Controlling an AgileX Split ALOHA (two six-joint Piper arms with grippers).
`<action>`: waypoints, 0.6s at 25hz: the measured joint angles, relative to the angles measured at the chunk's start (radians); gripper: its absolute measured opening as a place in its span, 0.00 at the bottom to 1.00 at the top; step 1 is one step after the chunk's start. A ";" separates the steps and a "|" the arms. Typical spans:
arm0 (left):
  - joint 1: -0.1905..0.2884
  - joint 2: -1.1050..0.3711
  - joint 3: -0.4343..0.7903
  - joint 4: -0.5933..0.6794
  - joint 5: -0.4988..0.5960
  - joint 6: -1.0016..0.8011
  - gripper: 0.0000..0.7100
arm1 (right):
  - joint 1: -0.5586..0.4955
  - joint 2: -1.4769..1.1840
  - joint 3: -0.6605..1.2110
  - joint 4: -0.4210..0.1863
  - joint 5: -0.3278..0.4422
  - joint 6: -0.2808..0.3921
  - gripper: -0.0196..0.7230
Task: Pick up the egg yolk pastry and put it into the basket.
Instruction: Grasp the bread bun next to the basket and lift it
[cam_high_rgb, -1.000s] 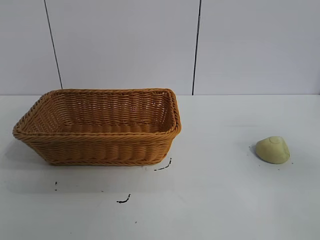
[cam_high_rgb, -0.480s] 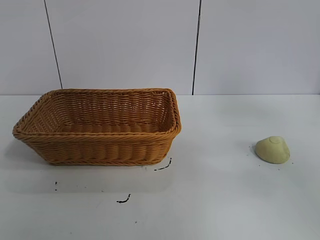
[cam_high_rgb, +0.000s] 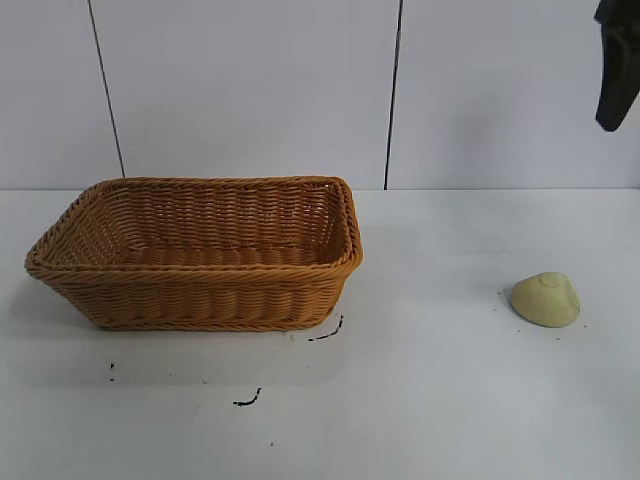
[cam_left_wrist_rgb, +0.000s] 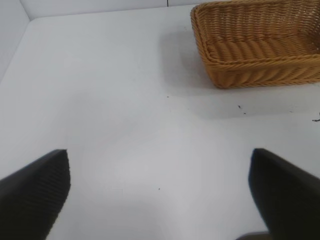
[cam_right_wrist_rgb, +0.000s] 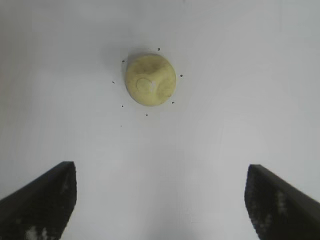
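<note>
Right claw (cam_high_rgb: 617, 75) cut off above pastry (cam_high_rgb: 546, 299).

White surface (cam_high_rgb: 440, 400) carries scattered small black marks (cam_high_rgb: 247, 401), possibly ink or crumbs. White panelled wall (cam_high_rgb: 250, 90) stands behind, divided by two thin dark vertical seams (cam_high_rgb: 393, 95).

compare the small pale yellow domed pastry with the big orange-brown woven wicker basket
The small pale yellow domed pastry is far smaller than the orange-brown woven wicker basket. The pastry is a smooth, solid rounded lump; the basket is ribbed, rectangular, hollow and open-topped. Both rest on the white table, well apart and ungripped.
</note>
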 joint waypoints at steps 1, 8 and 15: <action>0.000 0.000 0.000 0.000 0.000 0.000 0.98 | 0.000 0.019 -0.004 0.000 -0.010 -0.002 0.91; 0.000 0.000 0.000 0.000 0.000 0.000 0.98 | 0.000 0.077 -0.007 0.001 -0.038 -0.033 0.91; 0.000 0.000 0.000 0.000 0.000 0.000 0.98 | 0.042 0.102 -0.007 0.012 -0.048 -0.044 0.91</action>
